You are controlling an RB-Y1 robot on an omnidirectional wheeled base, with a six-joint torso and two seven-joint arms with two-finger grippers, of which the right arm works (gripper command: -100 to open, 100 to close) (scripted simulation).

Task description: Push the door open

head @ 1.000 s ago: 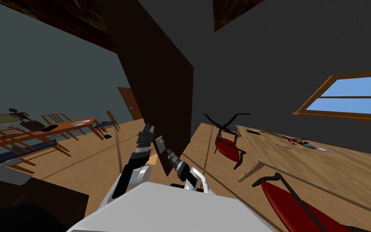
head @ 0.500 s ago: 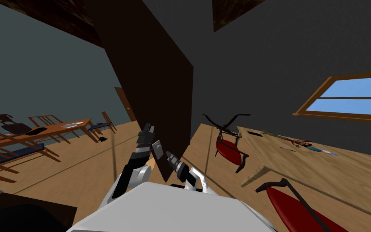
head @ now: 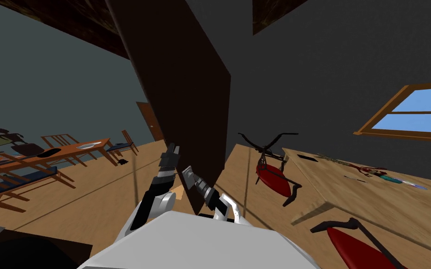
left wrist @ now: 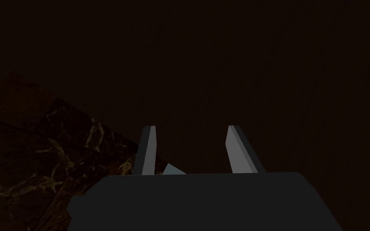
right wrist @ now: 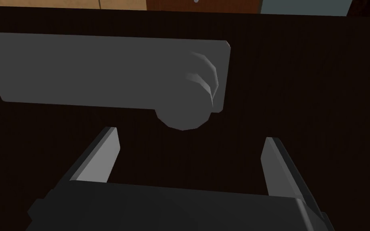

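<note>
Door [head: 182, 93] part-open, dead ahead. Right gripper [right wrist: 190, 134] fingers apart, near handle [right wrist: 104, 70] by door's free edge. Left gripper [left wrist: 191, 127] fingers apart, facing door. Advice: press squarely near handle, steady.

We are holding our right gripper [head: 187, 172] at the face of the dark brown door [head: 182, 93]. Our left gripper [head: 169, 153] is pointing upward just beside it. A red-seated chair [head: 275, 180] is standing off to the right gripper's right.
</note>
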